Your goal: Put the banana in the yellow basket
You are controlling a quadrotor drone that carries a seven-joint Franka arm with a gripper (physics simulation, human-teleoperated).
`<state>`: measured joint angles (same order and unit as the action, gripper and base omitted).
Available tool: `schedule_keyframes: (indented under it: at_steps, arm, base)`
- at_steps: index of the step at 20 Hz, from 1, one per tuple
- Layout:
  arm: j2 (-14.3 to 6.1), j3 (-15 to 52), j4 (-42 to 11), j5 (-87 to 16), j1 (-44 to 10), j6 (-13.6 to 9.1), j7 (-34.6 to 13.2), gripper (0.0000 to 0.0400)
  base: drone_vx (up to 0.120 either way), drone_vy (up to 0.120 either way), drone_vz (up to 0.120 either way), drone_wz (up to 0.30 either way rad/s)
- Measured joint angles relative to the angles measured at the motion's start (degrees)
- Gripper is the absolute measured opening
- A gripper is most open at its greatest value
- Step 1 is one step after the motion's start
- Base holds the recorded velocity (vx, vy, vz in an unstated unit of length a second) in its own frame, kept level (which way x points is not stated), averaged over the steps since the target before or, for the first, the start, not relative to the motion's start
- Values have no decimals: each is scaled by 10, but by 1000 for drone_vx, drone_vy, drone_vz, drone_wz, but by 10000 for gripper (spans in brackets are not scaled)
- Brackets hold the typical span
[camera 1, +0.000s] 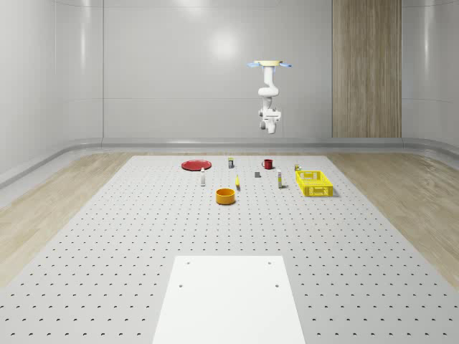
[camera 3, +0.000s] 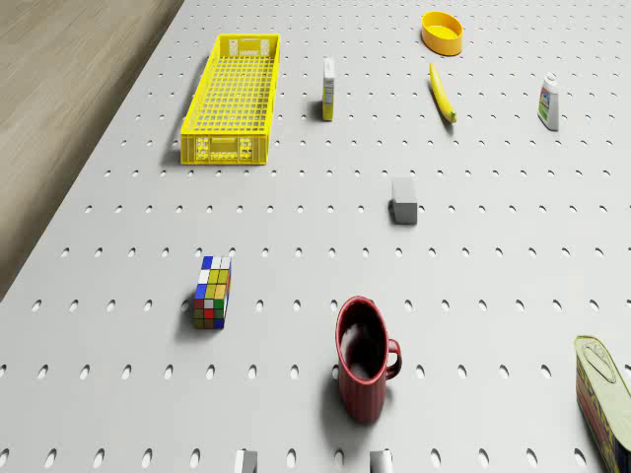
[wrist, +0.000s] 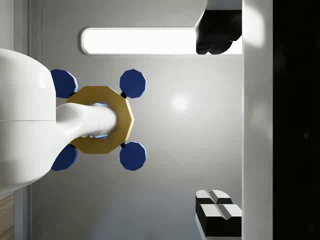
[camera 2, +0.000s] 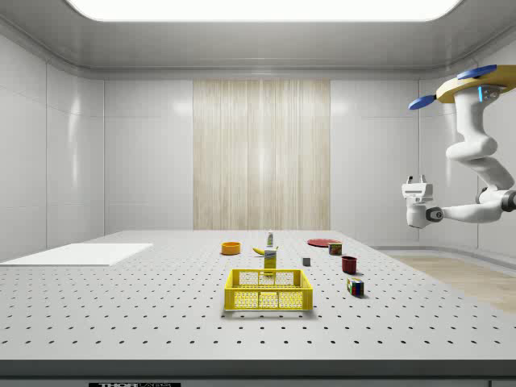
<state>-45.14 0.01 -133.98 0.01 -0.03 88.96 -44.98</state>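
Observation:
The banana (camera 3: 443,94) lies flat on the pegboard table, between an orange bowl (camera 3: 442,32) and a grey cube (camera 3: 403,200); it is also in the whole-scene view (camera 1: 237,183). The empty yellow basket (camera 3: 223,150) stands apart from it, toward the whole-scene view's right (camera 1: 314,190). The drone (camera 1: 270,64) hovers high beyond the far end of the table, past the red mug (camera 1: 267,164). Its arm is folded beneath it, far above every object. My gripper (wrist: 220,120) is open, holds nothing and points up at the drone's underside (wrist: 100,120); it is also in the side view (camera 2: 416,181).
On the table near the banana stand a small box (camera 3: 328,89), a white bottle (camera 3: 549,101), a Rubik's cube (camera 3: 213,292), a red mug (camera 3: 365,360) and a can (camera 3: 603,394). A red plate (camera 1: 195,165) lies at the far left. A white sheet (camera 1: 229,297) covers the near end.

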Motion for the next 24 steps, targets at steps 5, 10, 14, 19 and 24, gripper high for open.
schedule_keyframes:
  at_steps: [5,10,14,19,24]
  arm:
    - [11,1,61,0,-1,-48,1,400]
    - [31,1,118,1,-2,-83,1,400]
    - [42,2,148,1,-3,-100,1,400]
    - [48,2,164,1,-3,-108,2,400]
    - [49,2,169,1,-4,-109,2,400]
  base:
    - [24,-112,0,0]
    - [120,-120,0,0]
    - [120,-120,0,0]
    - [120,-120,0,0]
    - [120,-120,0,0]
